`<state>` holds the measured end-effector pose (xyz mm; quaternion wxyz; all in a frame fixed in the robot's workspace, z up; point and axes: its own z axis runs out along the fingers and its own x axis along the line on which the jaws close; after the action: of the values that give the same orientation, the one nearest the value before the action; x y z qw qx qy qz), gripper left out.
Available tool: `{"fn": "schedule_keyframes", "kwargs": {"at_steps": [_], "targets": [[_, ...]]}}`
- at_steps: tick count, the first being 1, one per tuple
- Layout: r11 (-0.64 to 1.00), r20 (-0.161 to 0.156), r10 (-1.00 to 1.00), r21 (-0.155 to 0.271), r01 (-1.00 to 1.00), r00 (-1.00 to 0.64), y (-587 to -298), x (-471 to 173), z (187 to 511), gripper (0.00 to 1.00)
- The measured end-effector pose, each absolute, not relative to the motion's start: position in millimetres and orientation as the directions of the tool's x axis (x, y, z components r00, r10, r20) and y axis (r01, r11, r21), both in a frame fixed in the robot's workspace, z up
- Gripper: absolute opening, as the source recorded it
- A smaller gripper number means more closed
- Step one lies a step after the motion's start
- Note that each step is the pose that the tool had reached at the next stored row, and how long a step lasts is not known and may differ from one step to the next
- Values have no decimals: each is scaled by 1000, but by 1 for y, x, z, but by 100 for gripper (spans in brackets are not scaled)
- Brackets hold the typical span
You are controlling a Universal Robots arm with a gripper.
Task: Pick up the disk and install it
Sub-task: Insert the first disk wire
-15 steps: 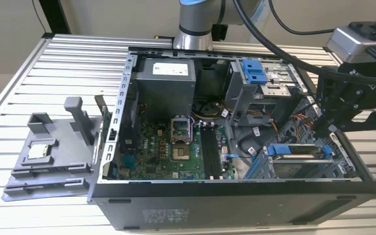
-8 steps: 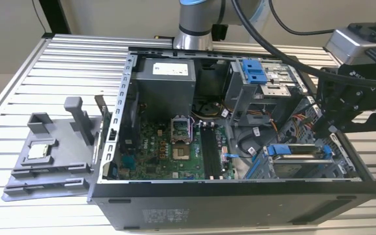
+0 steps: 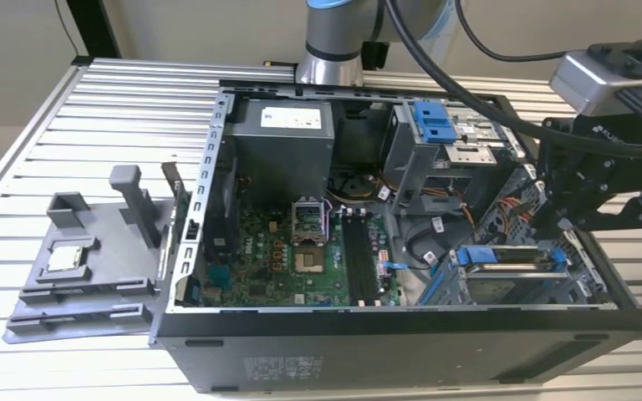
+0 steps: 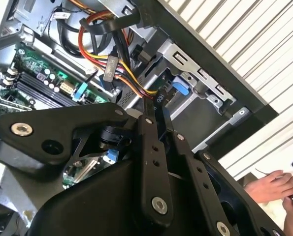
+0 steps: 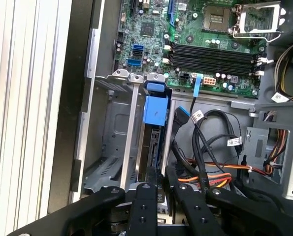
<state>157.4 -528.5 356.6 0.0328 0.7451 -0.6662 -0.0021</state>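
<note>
The disk (image 3: 507,258) stands on edge in the drive cage (image 3: 522,288) at the front corner of the open computer case, on the exterior view's right. Its blue frame tab (image 5: 154,109) shows between the cage's metal rails in the first wrist view, and its blue end (image 4: 178,90) shows in the second wrist view. My gripper (image 3: 563,230) hangs right over the cage. Its black fingers (image 5: 142,201) lie close together, shut, but not on the disk.
Bundled cables (image 5: 205,147) run right beside the cage, with the motherboard (image 3: 298,251) beyond. A grey fixture (image 3: 87,267) holding a small silver chip (image 3: 67,257) lies on the slatted table at the exterior view's left. A person's hand (image 4: 276,189) rests outside the case.
</note>
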Motion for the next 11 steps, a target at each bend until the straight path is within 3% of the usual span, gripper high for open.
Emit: {"fn": "schedule_keyframes", "kwargs": {"at_steps": [11], "targets": [[-103, 42, -994, 24, -994, 104, -532, 150, 353, 0]]}}
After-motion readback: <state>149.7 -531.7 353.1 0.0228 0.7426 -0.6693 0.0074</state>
